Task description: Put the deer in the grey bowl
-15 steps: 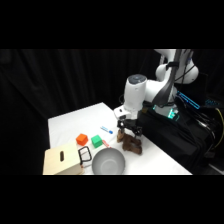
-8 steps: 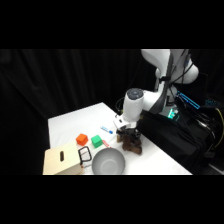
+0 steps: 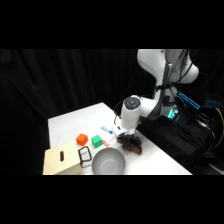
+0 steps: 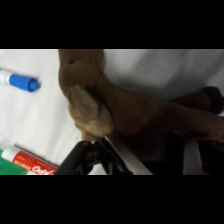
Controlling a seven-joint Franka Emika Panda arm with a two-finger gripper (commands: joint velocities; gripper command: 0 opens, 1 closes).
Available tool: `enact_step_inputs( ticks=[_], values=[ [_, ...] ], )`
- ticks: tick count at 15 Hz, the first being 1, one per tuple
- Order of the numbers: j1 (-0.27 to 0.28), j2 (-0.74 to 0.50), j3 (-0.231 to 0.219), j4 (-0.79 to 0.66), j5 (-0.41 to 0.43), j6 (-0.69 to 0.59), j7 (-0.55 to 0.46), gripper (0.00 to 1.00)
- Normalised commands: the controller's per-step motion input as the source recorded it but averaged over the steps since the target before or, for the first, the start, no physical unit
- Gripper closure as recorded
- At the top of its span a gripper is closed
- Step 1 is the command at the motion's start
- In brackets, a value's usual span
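Deer (image 3: 132, 144) lies on the white table (image 3: 65, 122) just right of the grey bowl (image 3: 108, 162), not in it yet. Gripper (image 3: 128, 136) is down on top of it; in the wrist view the brown body (image 4: 125, 110) fills the gap and one finger (image 4: 125, 155) sits along its flank, so jaws straddle it, closure cannot tell. Risk: lumpy soft body, off-centre pinch could slip or tip on the lift. Bowl close to the deer, so a low carry may clip its rim. Markers (image 4: 22, 82) beyond the deer, green cube (image 3: 96, 141) and orange cube (image 3: 81, 139) behind the bowl, wooden box (image 3: 62, 161) left of it: out of the path.
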Motion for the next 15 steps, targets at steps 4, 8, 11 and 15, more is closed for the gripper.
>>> enact_step_inputs(
  ticks=[4, 8, 11, 15],
  values=[
    [0.093, -0.07, -0.119, 0.01, -0.101, 0.04, 0.01, 0.83],
    [0.134, -0.18, -0.142, -0.05, -0.154, -0.04, 0.10, 0.97],
    [0.164, -0.29, -0.133, -0.06, -0.187, -0.21, 0.18, 0.92],
    [0.121, -0.44, -0.047, -0.07, -0.154, -0.38, 0.21, 0.93]
  ],
)
